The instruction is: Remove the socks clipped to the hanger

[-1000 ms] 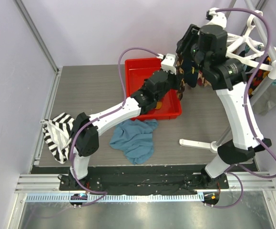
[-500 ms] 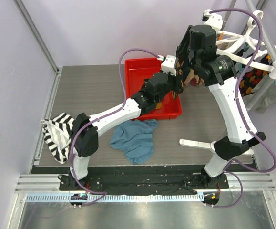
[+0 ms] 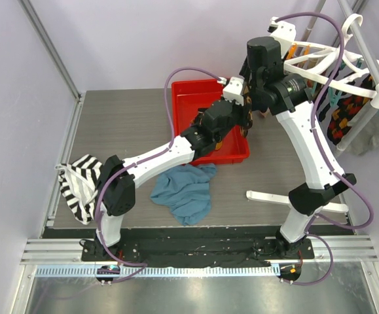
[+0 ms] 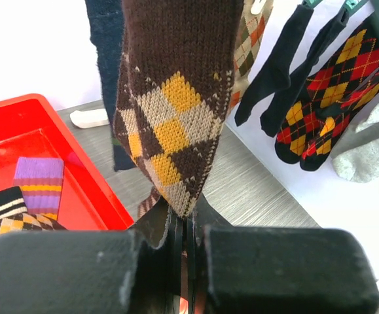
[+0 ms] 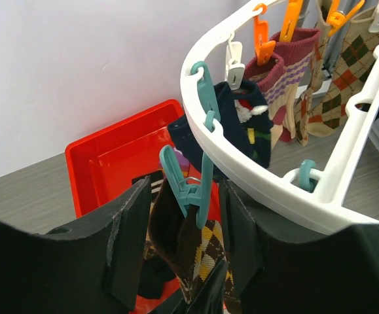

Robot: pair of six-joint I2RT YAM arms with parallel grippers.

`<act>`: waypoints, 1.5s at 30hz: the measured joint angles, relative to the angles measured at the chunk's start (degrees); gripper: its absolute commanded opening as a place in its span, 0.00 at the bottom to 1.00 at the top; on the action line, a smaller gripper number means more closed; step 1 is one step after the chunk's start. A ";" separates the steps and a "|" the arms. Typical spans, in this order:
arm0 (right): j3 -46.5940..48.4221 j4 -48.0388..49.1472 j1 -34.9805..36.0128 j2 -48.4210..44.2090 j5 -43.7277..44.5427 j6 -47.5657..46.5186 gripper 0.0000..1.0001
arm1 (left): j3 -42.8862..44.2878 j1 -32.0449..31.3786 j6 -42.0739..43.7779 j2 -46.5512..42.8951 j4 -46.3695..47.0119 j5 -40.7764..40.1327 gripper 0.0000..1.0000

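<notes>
The white hanger (image 3: 320, 62) hangs at the back right, and its rim (image 5: 241, 157) crosses the right wrist view. A brown argyle sock (image 4: 176, 98) hangs from a teal clip (image 5: 192, 186). My left gripper (image 4: 188, 226) is shut on this sock's lower tip; in the top view it (image 3: 241, 116) sits over the tray's far right corner. My right gripper (image 5: 188, 216) is open, one jaw on each side of the teal clip and the sock's cuff (image 5: 202, 255). A navy sock (image 5: 241, 124), purple striped socks (image 5: 277, 85), black socks (image 4: 274, 72) and red argyle socks (image 4: 326, 111) stay clipped.
The red tray (image 3: 196, 98) below holds a purple-orange striped sock (image 4: 37, 183) and others. A blue cloth (image 3: 186, 190) lies in front of it and a black-and-white striped cloth (image 3: 78, 183) at the left edge. The hanger stand's white foot (image 3: 271, 196) is at right, with a grey cloth (image 4: 372, 144) beyond.
My right arm has come down a little at the hanger rim, bringing its open jaws round the teal clip. The left gripper has stayed on the sock tip.
</notes>
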 measured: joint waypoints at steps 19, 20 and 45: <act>1.75 0.00 0.37 2.97 4.74 -0.04 0.30 | 0.02 -0.48 0.39 0.00 0.09 -1.01 0.00; 1.75 0.00 0.37 2.97 4.94 -0.04 0.23 | 0.02 -0.52 0.39 0.00 0.09 -1.01 0.00; 1.75 1.84 0.35 2.95 6.08 -0.24 0.01 | -13.75 2.27 -2.67 -3.32 1.46 -3.37 0.00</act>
